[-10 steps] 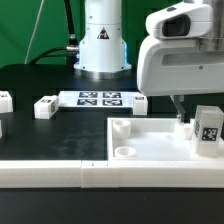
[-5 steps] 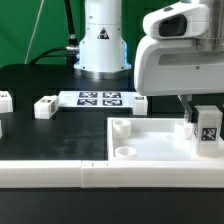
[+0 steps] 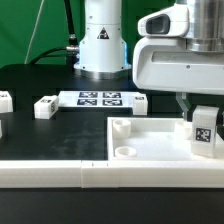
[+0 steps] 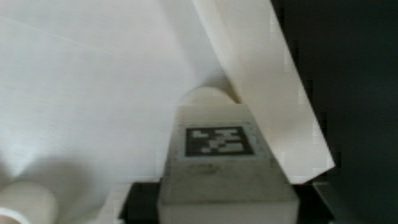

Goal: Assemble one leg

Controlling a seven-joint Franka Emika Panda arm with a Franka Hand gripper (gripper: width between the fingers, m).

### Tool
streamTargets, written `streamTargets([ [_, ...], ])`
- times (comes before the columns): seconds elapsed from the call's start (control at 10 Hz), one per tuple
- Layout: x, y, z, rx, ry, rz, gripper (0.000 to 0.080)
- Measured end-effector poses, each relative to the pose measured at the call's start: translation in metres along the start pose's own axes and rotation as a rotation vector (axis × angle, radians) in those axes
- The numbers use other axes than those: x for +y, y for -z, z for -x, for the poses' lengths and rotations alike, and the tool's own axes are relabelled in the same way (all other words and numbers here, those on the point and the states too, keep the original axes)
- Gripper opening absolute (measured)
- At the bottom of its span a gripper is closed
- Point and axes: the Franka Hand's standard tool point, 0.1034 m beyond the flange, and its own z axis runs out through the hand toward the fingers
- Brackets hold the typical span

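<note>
End effector (image 3: 199,119) clamped on the leg (image 3: 204,133), leg upright.
Leg is over the white panel (image 3: 150,138) near the table's (image 3: 40,135) front edge, toward the exterior view's right, tag facing outward. Whether it touches the panel, cannot tell. A spare block (image 3: 45,107) lies well apart, beside the marker board (image 3: 100,98).

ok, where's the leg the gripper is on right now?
At the exterior view's right, the leg is held between the fingers of the gripper, over the right end of the white panel.
</note>
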Motion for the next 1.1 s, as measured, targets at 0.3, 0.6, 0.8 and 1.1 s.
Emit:
streamTargets([
  [0.3, 0.0001, -0.0005, -0.0009, 0.012, -0.390, -0.008, 0.0293],
  [0.6, -0.0016, -0.0023, 0.0024, 0.004, -0.781, -0.018, 0.0293],
  [0.8, -0.0018, -0.0025, 0.0028, -0.013, -0.889, -0.024, 0.0293],
  [1.1, -0.0019, -0.0031, 0.0028, -0.010, -0.784, -0.024, 0.0489],
])
